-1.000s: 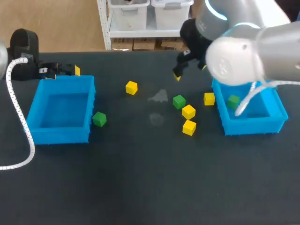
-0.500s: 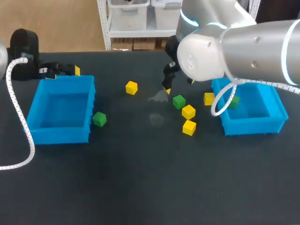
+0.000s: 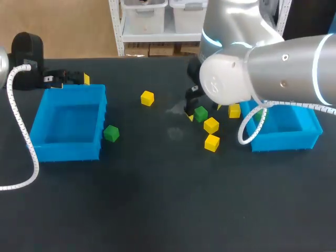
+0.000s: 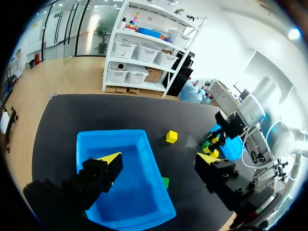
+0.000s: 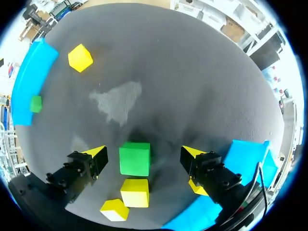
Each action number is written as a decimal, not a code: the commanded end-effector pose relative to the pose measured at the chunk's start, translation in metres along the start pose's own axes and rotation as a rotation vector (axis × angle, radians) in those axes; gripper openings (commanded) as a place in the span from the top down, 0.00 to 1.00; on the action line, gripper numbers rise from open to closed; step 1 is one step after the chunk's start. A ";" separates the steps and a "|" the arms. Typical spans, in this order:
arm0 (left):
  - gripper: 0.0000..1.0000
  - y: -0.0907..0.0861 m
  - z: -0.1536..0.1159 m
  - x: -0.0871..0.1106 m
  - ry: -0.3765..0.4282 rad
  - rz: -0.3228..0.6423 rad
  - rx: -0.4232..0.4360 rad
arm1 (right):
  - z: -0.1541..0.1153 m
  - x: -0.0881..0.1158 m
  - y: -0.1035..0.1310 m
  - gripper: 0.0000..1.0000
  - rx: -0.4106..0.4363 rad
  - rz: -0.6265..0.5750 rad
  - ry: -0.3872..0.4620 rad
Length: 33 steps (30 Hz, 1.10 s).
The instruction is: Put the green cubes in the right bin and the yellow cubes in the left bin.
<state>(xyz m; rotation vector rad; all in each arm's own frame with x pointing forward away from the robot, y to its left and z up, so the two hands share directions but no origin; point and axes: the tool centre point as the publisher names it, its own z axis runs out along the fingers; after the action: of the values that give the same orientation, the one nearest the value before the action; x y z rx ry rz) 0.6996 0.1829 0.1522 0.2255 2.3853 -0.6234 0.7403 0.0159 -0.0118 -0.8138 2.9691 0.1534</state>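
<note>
At the left of the desk [image 3: 157,210], left jaws spread wide above the left bin [image 3: 65,152], holding nothing. Just right of that bin, close against its wall, a stray green cube [image 3: 111,133]; farther off toward the middle, a lone yellow cube [image 3: 147,98]. Right of centre, right jaws lowered and wide open around the middle green cube [image 5: 134,159], one yellow tip on each side, neither tip touching it, so nothing gripped yet. Judged light, rigid and smooth-faced: no fear of crushing, though liable to twist or squirt out if pinched across a corner. Best taken on two opposite flat faces, about mid-height, square to the tips. Crowded on the near side by a neighbouring yellow cube [image 5: 135,192], just beside it and apt to be nudged on closing; two more yellow cubes [image 3: 212,142] [image 3: 234,111] near by. Further right, the right bin [image 3: 286,140], home for the green ones, partly behind the right arm [image 3: 262,73].
</note>
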 end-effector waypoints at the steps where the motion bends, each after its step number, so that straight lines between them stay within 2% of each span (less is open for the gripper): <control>1: 0.00 0.002 0.000 0.001 -0.006 0.002 0.009 | 0.008 0.005 0.011 0.02 0.033 -0.018 0.022; 2: 0.00 0.002 0.000 0.001 -0.006 0.002 0.009 | 0.011 0.006 0.013 0.53 0.041 -0.031 0.032; 5: 0.00 0.002 0.000 0.001 -0.006 0.002 0.009 | 0.018 0.005 0.017 0.78 0.051 -0.043 0.052; 7: 0.00 0.002 0.000 0.001 -0.006 0.002 0.009 | 0.019 0.005 0.018 1.00 0.062 -0.049 0.058; 14: 0.00 0.002 0.000 0.001 -0.006 0.002 0.009 | 0.014 0.004 0.017 1.00 0.075 -0.052 0.047; 20: 0.00 0.002 0.000 0.001 -0.006 0.002 0.009 | 0.002 0.001 0.005 1.00 0.093 -0.034 0.005; 28: 0.00 0.002 0.000 0.001 -0.006 0.002 0.009 | -0.054 -0.009 -0.021 1.00 0.123 0.017 -0.142; 33: 0.00 0.002 0.000 0.001 -0.006 0.002 0.009 | -0.091 0.000 -0.046 1.00 0.137 0.083 -0.237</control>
<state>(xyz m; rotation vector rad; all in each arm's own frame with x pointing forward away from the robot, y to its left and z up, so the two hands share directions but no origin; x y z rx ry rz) 0.6996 0.1829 0.1522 0.2255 2.3853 -0.6234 0.7824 -0.0105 0.0526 -0.6529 2.8752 -0.0063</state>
